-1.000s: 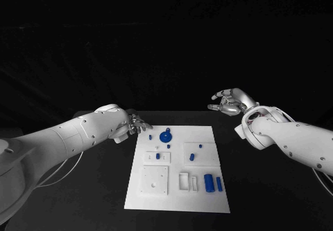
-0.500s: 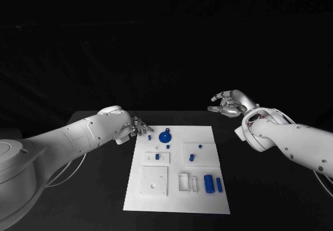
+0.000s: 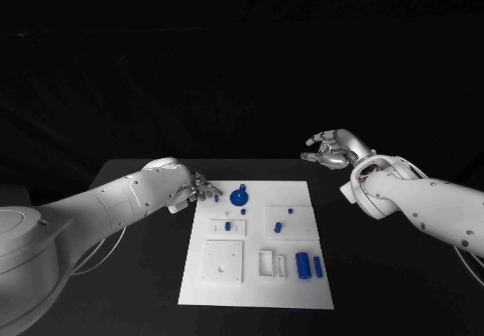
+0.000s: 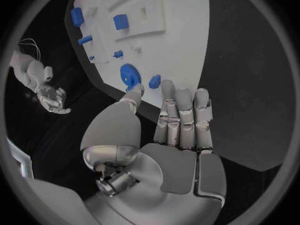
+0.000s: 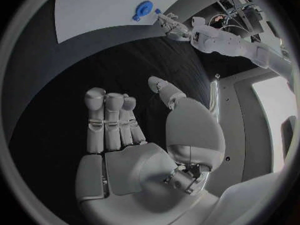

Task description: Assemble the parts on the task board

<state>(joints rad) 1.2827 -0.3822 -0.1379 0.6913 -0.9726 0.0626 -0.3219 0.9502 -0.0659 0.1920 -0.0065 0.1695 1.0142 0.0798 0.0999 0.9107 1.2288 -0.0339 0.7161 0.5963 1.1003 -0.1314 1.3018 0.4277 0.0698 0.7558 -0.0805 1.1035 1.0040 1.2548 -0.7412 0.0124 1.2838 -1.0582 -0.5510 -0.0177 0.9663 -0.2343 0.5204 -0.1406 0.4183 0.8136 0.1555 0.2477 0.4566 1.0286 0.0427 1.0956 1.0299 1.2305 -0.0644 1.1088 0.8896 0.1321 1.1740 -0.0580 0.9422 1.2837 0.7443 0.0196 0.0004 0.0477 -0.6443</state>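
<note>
in the head view my left hand [image 3: 198,187] hovers empty, fingers loosely spread, just beside the task board [image 3: 257,290] near the blue gear [image 3: 240,197]; my right hand [image 3: 331,149] hangs well apart, empty, half curled. in my left wrist view, a careless reach could nudge the small blue peg [image 4: 154,81] off its spot. in my right wrist view, fingers apart, touching nothing.
</note>
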